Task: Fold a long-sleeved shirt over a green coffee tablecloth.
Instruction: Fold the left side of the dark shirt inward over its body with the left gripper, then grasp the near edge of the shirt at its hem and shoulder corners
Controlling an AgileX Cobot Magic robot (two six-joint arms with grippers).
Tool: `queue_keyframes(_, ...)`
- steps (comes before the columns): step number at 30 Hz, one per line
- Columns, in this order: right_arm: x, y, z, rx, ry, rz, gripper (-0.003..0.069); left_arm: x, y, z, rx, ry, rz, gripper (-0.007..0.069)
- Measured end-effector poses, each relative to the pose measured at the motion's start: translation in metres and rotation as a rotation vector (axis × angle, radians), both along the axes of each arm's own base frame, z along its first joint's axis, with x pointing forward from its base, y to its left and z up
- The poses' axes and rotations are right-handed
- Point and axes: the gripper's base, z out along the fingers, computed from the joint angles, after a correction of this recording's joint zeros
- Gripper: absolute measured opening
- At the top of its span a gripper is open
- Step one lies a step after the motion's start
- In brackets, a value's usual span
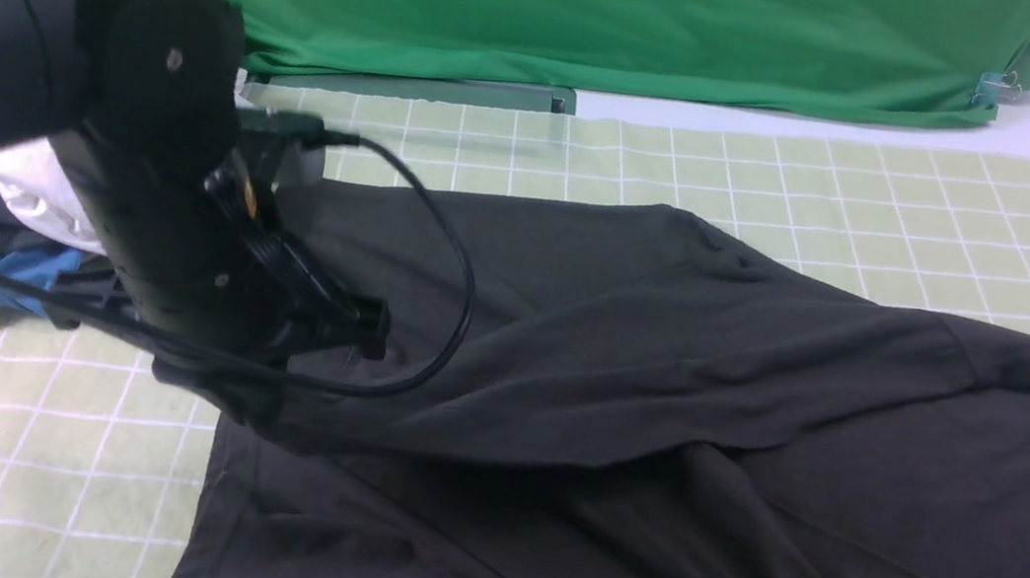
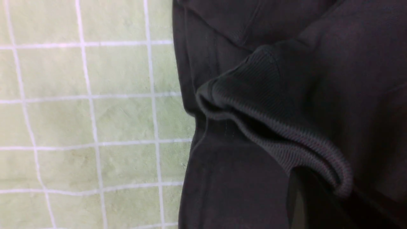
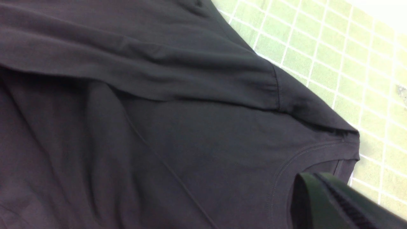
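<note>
One ribbed shirt cuff, left wrist view only.

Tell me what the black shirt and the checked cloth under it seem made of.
The long-sleeved shirt looks like soft matte cotton-type knit: it drapes in loose folds, and its cuff is ribbed. The green coffee tablecloth looks like thin, matte woven or coated fabric with printed white lines.

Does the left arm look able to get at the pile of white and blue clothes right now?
Likely not yet: the pile lies close beside it, unobstructed, but the left pincer is shut on the black shirt's sleeve.
</note>
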Motion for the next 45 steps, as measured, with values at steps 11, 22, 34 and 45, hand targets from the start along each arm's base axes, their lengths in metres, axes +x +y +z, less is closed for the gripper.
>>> queue_keyframes(11,0.0,0.0,0.0,0.003,0.001,0.001,-0.0002,-0.005,0.003,-0.002,0.037,0.048,-0.018,0.0344)
queue_keyframes(22,0.0,0.0,0.0,0.005,0.002,0.001,0.0007,-0.048,0.012,-0.054,0.018,0.283,-0.008,0.0598)
queue_keyframes(34,0.001,0.002,0.001,0.017,-0.019,0.011,0.0017,-0.075,0.024,-0.102,0.019,0.26,0.016,0.058)
queue_keyframes(45,0.001,0.002,0.001,0.019,-0.019,0.014,0.0027,-0.086,0.03,-0.116,0.025,0.261,0.032,0.0301)
